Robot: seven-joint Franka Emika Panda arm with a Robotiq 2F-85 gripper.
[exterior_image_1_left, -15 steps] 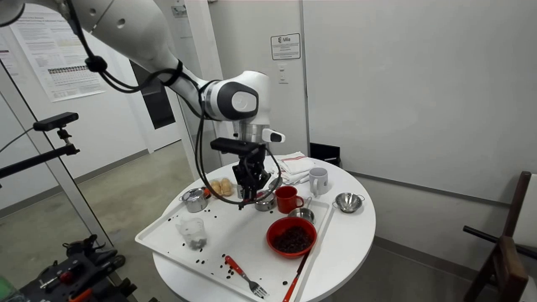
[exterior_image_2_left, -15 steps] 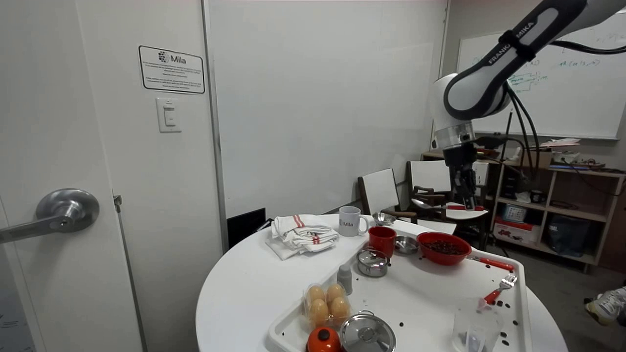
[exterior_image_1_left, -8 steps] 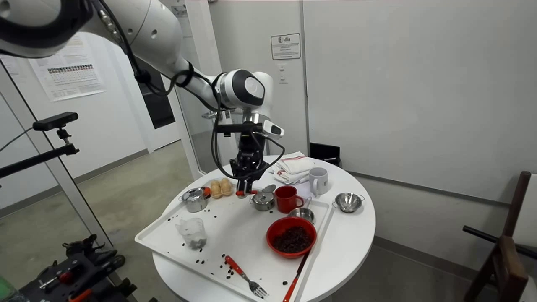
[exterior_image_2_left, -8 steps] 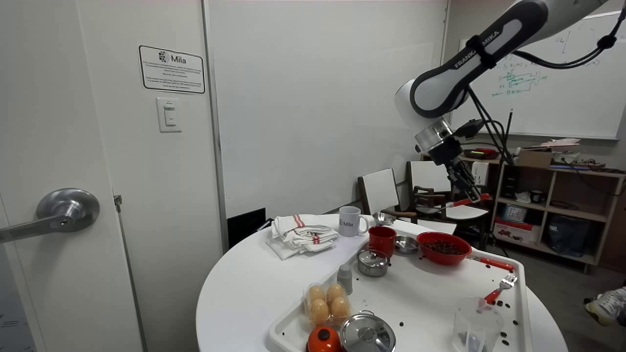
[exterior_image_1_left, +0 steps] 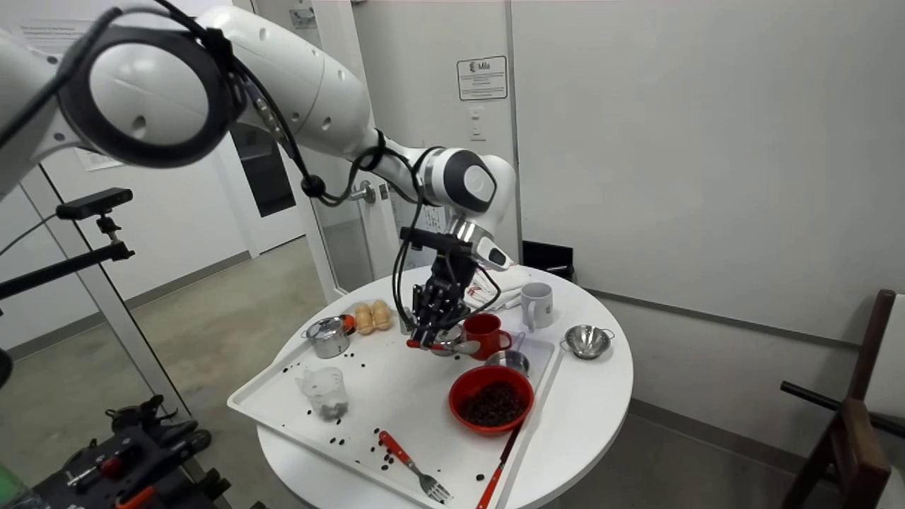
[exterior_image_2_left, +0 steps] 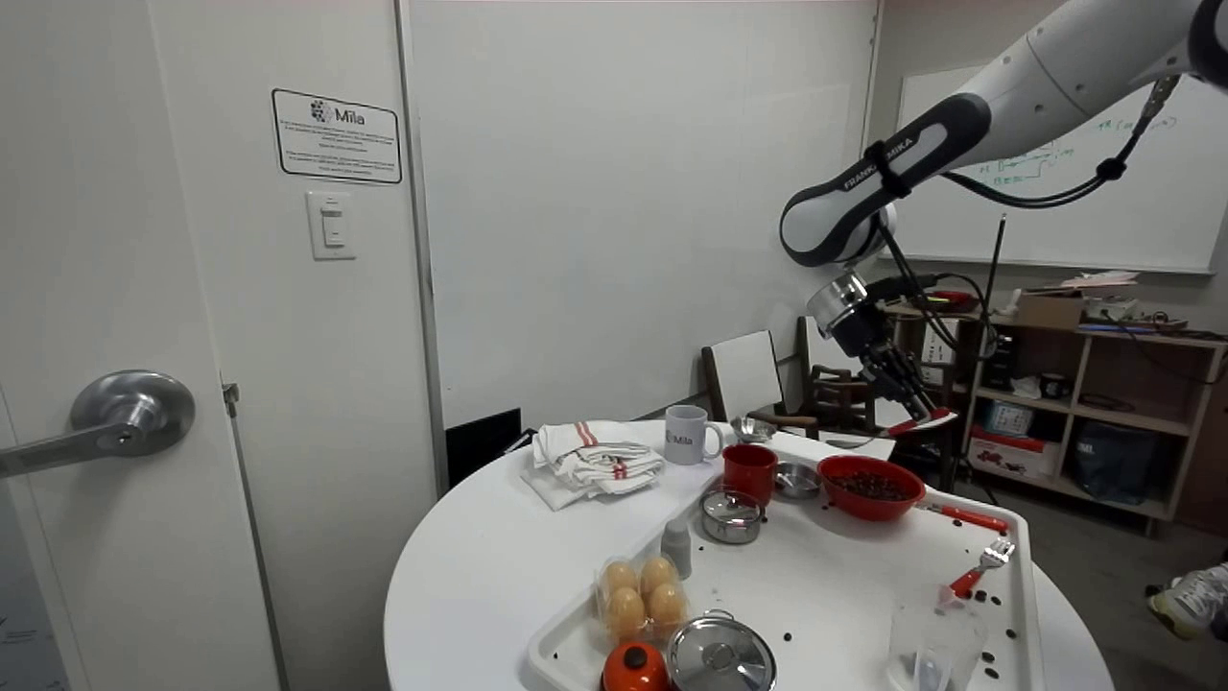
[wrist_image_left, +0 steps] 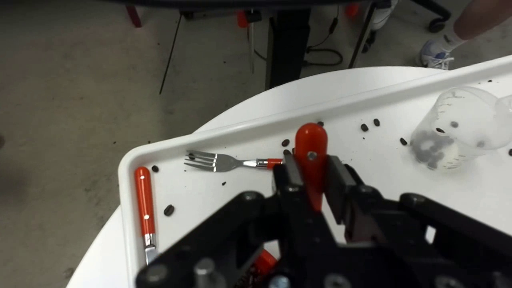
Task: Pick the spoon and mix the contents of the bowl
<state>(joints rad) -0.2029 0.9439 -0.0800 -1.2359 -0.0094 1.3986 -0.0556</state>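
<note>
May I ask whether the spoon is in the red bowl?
Out: both exterior views show the gripper holding the spoon apart from the bowl.

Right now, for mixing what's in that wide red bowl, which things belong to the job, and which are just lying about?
For the job:
tool, holding the spoon
red bowl
its dark beans

Just lying about:
fork
knife
red mug
pale mug
eggs
folded towels
clear cup

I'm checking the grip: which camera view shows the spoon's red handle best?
The wrist view: the spoon's red handle appears large there, pinched by the end effector. Both exterior views show it smaller, partly covered by the end effector.
</note>
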